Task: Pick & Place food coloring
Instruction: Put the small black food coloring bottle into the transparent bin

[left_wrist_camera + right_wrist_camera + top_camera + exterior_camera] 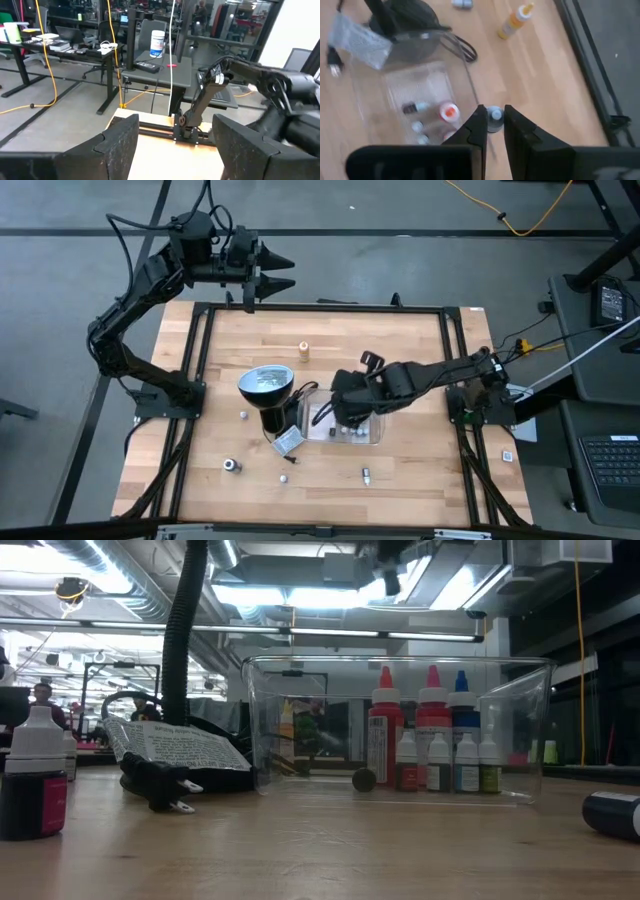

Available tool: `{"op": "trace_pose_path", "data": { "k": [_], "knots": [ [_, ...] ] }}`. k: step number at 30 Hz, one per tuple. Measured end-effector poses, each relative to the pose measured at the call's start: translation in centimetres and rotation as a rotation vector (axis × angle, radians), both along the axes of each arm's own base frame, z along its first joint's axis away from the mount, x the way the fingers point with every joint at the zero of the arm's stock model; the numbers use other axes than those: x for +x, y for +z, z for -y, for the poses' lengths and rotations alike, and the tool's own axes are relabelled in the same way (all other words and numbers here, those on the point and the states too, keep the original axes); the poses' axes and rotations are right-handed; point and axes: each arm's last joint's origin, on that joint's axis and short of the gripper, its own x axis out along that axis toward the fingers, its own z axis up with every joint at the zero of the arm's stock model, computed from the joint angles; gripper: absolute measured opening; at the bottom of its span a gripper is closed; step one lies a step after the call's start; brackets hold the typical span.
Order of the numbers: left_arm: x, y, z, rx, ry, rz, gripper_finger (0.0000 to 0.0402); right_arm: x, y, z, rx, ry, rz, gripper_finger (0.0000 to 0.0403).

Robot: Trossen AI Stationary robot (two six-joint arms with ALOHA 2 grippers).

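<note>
My right gripper [347, 416] hangs over the clear plastic tray [372, 436] at the table's middle, shut on one tiny food coloring bottle [494, 116] with a blue-grey cap. Several more bottles stand inside the tray [430, 740], red-capped and blue-capped ones behind small white-capped ones. An orange bottle [302, 350] stands toward the far edge. Loose bottles [231, 465] are scattered near the front. My left gripper [280, 270] is open and empty, raised past the table's far left corner. My right gripper pinches the small bottle by its sides just below the cap [494, 121] between its two fingertips. The fingers come from above, pointing down. The bottle hangs upright, lifted clear, over the tray's rim [476, 97]. Whether it is inside that rim, I cannot tell.
A black lamp with a round silvery head [265, 383] lies just left of the tray, with its cord, plug and paper tag [288, 442] in front. A dark red bottle [35, 780] stands close to the low camera. Bare wood lies at the far right.
</note>
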Motion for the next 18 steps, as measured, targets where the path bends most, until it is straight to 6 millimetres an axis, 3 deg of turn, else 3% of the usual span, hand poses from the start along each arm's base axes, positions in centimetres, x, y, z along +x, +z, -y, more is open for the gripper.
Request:
{"op": "trace_pose_path", "data": {
  "k": [6,10,18],
  "knots": [
    [0.0,0.0,0.0,-0.026,0.002,0.002,0.0249,-3.9,3.8,1.7,-0.029,0.018,0.04,0.0047],
    [0.0,0.0,0.0,-0.047,0.005,0.004,0.0247,-7.2,5.2,3.1,-0.075,-0.022,0.135,0.0047],
    [0.1,-0.1,0.0,-0.067,0.005,0.005,0.0247,-11.1,1.3,4.6,0.045,-0.017,0.387,0.0047]
  ]
}}
